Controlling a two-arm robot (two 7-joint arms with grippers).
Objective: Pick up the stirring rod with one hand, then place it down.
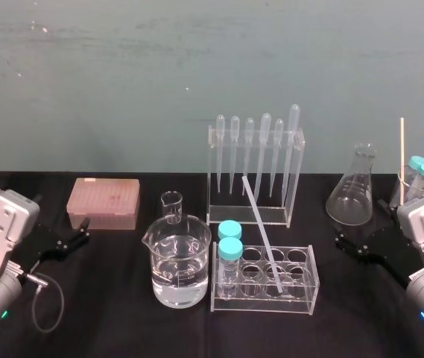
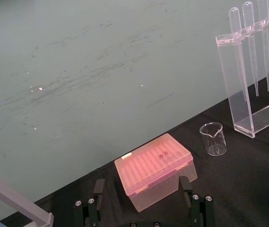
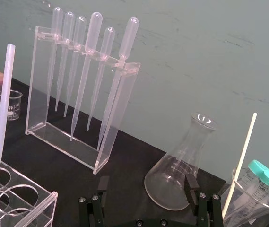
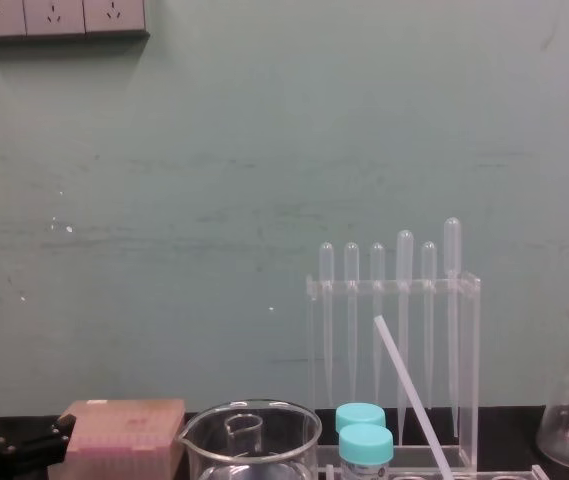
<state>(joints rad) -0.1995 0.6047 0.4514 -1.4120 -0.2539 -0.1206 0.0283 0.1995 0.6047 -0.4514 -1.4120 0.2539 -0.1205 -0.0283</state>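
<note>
jaws of black two-fingered left gripper (image 1: 83,231) spread wide, gripping nothing, low over black bench (image 1: 122,328) at near left. same for black right gripper (image 1: 359,227) at near right, just beside a flask. between them, long thin translucent whitish stirring rod (image 1: 262,233), untouched, lower end in clear test-tube rack (image 1: 312,287), leaning back and left toward clear pipette rack (image 1: 299,171) behind.

No legible text, label, brand or number anywhere. Faint printed marks on capped tubes (image 3: 258,183), right of pipette rack (image 3: 63,141), too small to read.
</note>
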